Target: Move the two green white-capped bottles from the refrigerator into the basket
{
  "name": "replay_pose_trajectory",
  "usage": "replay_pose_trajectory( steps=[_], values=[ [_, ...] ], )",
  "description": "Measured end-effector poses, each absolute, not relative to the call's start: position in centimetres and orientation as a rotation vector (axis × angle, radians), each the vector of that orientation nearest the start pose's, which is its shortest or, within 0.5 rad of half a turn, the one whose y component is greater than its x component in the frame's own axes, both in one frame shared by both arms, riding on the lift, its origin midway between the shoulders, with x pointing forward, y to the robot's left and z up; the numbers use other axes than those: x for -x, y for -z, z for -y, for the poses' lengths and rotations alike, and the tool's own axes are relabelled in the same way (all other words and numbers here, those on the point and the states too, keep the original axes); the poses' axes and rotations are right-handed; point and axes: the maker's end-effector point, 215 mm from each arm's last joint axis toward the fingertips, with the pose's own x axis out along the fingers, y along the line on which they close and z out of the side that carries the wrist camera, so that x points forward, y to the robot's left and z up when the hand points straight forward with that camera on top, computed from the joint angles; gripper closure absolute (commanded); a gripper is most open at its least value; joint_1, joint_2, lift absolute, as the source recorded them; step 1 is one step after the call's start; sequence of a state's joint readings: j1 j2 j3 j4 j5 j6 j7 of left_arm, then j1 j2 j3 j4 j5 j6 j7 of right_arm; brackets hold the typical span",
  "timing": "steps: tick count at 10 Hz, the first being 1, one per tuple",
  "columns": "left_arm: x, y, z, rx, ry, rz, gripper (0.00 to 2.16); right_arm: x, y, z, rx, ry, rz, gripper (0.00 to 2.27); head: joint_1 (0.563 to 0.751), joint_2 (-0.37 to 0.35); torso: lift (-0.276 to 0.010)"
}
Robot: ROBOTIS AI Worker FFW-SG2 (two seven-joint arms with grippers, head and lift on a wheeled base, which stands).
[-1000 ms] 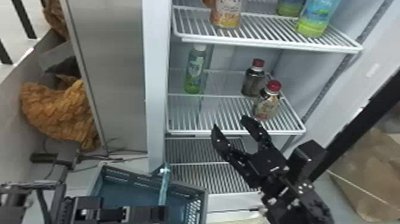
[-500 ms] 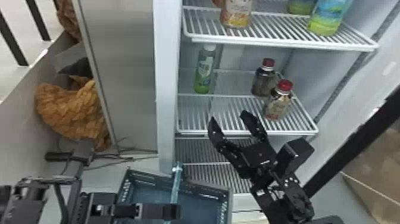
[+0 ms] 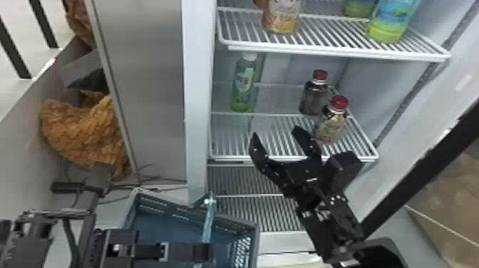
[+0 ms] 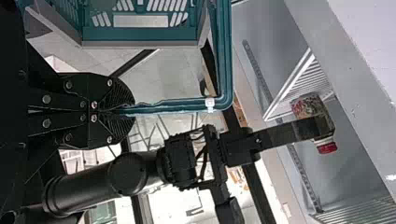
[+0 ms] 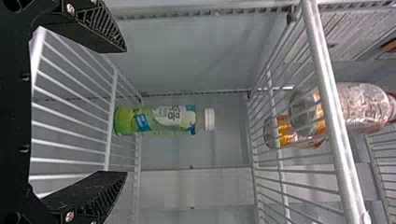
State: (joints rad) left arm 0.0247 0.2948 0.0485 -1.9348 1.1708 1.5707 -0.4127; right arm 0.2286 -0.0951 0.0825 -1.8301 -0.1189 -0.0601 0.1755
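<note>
A green white-capped bottle (image 3: 243,85) stands at the left of the fridge's middle shelf. My right gripper (image 3: 276,132) is open over that shelf's front edge, below and right of the bottle, with nothing between its fingers. In the right wrist view the bottle (image 5: 161,120) lies beyond the open right gripper (image 5: 125,111), apart from it. Low in front of the fridge, my left gripper (image 3: 206,252) is at the handle of the teal basket (image 3: 160,210). The left wrist view has the left gripper (image 4: 125,111) shut on the basket handle (image 4: 177,105).
Two red-capped bottles (image 3: 329,123) stand right of the right gripper, one close to its finger. The upper shelf (image 3: 328,50) holds an orange-labelled bottle (image 3: 281,16) and a blue-green bottle (image 3: 390,21). The fridge's left frame (image 3: 196,107) rises beside the green bottle.
My right gripper has moved left and farther in toward the green bottle, staying open. The head view has shifted a little. The left gripper keeps hold of the basket handle.
</note>
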Motion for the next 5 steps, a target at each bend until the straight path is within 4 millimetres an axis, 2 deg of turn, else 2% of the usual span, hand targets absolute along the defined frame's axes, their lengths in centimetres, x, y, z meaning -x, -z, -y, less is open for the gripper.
replay_pose_trajectory(
  steps=[2, 5],
  values=[
    [-31.1, 35.4, -3.8, 0.743, 1.154, -1.084, 1.16, -53.9, 31.2, 16.8, -0.034, -0.264, 0.097, 0.10, 0.695, -0.170, -0.263],
    [-31.1, 35.3, -3.7, 0.739, 1.156, -1.082, 1.16, -57.2, 30.3, 17.9, -0.016, -0.243, 0.129, 0.10, 0.695, -0.178, -0.263]
  ],
)
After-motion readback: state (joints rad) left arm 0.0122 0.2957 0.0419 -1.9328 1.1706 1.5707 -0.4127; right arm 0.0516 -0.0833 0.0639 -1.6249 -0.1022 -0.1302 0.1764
